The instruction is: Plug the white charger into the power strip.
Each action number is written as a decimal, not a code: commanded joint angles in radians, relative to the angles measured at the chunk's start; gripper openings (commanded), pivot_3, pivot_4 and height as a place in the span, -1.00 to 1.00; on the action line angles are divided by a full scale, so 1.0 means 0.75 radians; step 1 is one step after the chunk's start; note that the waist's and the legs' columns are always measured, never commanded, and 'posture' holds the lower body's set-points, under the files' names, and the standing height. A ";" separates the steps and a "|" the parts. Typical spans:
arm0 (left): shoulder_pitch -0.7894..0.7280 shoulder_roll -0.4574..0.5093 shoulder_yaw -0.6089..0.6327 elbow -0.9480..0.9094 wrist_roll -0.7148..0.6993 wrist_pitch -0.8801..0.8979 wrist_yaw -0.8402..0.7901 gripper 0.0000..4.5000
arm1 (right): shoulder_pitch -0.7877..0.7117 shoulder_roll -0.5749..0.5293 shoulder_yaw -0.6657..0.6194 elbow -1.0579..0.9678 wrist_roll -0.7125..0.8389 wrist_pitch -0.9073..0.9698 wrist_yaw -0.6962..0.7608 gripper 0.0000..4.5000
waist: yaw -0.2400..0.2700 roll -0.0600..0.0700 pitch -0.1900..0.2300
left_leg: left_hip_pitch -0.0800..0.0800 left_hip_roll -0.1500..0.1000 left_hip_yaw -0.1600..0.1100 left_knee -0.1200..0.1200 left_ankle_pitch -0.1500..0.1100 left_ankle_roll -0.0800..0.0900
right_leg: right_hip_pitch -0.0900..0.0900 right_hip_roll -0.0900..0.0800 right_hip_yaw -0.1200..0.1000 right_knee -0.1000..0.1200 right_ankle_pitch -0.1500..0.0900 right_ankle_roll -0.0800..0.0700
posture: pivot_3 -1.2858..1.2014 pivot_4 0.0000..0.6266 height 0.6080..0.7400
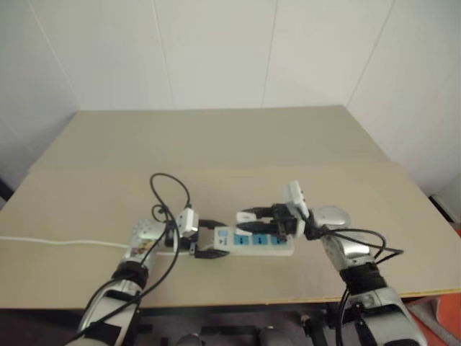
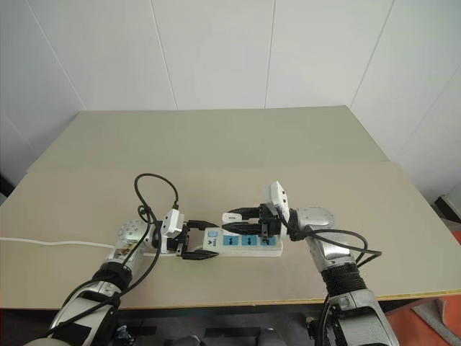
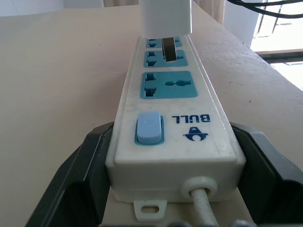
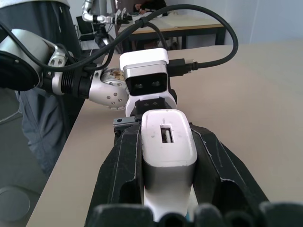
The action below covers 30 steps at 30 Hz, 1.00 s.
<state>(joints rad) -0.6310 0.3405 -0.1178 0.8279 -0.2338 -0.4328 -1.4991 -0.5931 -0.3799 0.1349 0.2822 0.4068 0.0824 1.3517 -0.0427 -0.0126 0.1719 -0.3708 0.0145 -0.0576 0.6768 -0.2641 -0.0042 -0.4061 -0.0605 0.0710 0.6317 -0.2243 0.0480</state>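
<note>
The power strip (image 2: 248, 247), a white bar with blue socket faces, lies on the tan table near its front edge. My left gripper (image 2: 199, 240) is shut on the strip's switch end, one black finger (image 3: 71, 189) against each side. The white charger (image 4: 168, 146) sits between the fingers (image 4: 120, 175) of my right gripper (image 2: 232, 219), which is shut on it. The charger (image 3: 165, 16) hangs just above the strip (image 3: 175, 127), its metal prong over the blue socket nearest the switch, with a small gap between them.
The strip's white cord (image 1: 57, 242) runs off to the left across the table (image 2: 230, 144). Black cables loop over both wrists. The table's front edge (image 2: 216, 301) is close in front of the strip. White walls stand behind the table.
</note>
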 commanded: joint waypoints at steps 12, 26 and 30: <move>0.021 0.008 -0.014 -0.056 0.026 0.021 0.016 0.46 | -0.100 0.074 -0.004 0.212 -0.067 -0.173 0.044 -0.50 | 0.001 0.000 0.000 | 0.000 0.000 0.000 0.000 0.000 0.000 | 0.000 0.000 0.000 0.000 0.000 0.000 | 0.03 -0.52 1.00; 0.007 0.015 -0.018 -0.062 0.032 0.034 0.016 0.46 | -0.056 0.036 -0.022 0.211 -0.063 -0.187 0.047 -0.50 | 0.000 0.000 0.000 | 0.000 0.000 0.000 0.000 0.000 0.000 | 0.000 0.000 0.000 0.000 0.000 0.000 | 0.03 -0.52 1.00; 0.010 0.009 -0.021 -0.064 0.033 0.033 0.019 0.46 | -0.059 0.040 -0.020 0.201 -0.061 -0.180 0.039 -0.50 | 0.000 0.000 0.000 | 0.000 0.000 0.000 0.000 0.000 0.000 | 0.000 0.000 0.000 0.000 0.000 0.000 | 0.03 -0.52 1.00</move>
<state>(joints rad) -0.6190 0.3451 -0.1207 0.7985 -0.2314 -0.4092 -1.4842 -0.6441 -0.3449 0.1368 0.4582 0.3584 -0.0525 1.3831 -0.0426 -0.0126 0.1719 -0.3707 0.0145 -0.0576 0.6769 -0.2641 -0.0042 -0.4061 -0.0606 0.0710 0.6319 -0.2242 0.0479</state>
